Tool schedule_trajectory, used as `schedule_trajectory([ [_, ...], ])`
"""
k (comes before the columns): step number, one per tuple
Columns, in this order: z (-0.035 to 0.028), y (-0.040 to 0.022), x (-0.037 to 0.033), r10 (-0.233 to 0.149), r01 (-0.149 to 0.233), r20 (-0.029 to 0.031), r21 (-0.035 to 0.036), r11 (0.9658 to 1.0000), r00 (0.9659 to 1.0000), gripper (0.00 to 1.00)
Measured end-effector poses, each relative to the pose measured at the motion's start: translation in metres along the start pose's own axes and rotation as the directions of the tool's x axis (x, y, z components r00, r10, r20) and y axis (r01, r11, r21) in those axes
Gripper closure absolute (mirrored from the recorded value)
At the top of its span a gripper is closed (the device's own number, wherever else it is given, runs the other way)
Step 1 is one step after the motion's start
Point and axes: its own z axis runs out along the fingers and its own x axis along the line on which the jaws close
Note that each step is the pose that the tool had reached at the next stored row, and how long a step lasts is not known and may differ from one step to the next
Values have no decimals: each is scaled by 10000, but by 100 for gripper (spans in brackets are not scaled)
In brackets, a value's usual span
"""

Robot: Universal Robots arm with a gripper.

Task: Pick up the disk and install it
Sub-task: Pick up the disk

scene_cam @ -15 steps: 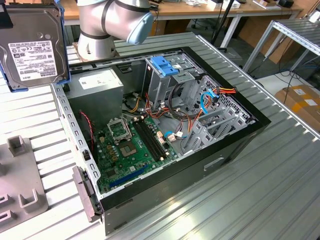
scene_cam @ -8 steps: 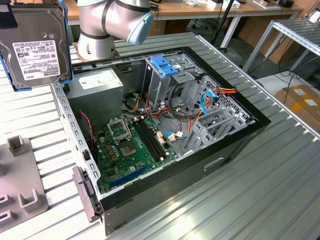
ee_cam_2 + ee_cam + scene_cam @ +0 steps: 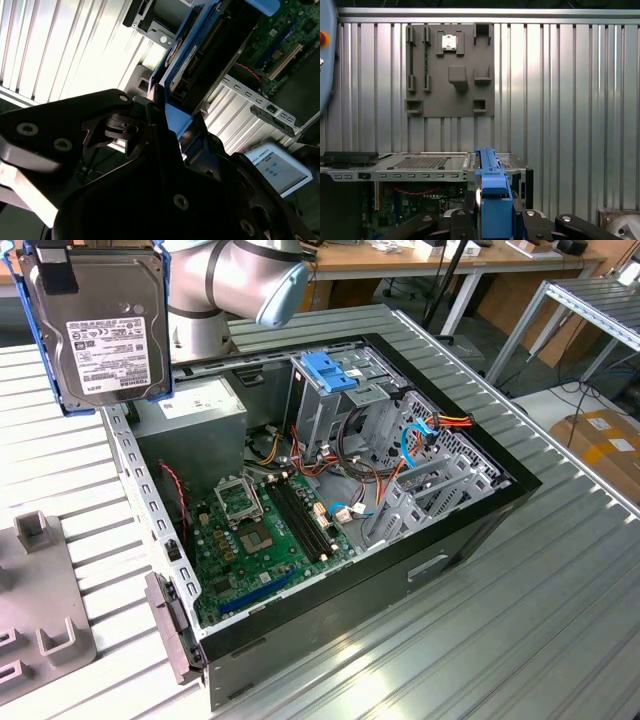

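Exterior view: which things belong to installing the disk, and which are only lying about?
Job in hand: disk, held in the jaws; open computer case; metal drive cage inside it.
Lying about: grey parts tray; cardboard box.

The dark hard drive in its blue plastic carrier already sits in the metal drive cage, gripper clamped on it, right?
Not seated: the exterior view shows the dark hard drive in its blue plastic carrier held in the air, apart from the metal drive cage, gripper clamped on it.
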Motion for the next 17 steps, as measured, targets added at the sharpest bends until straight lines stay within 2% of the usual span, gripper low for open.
schedule_trajectory([
  [4, 0, -100, 0, -1, 1, 0, 0, 10000, 10000, 63],
  [6, 0, -176, -1, -1, 1, 0, 0, 10000, 10000, 63],
  [17, 0, -187, -1, 0, 0, 0, 0, 10000, 10000, 63],
])
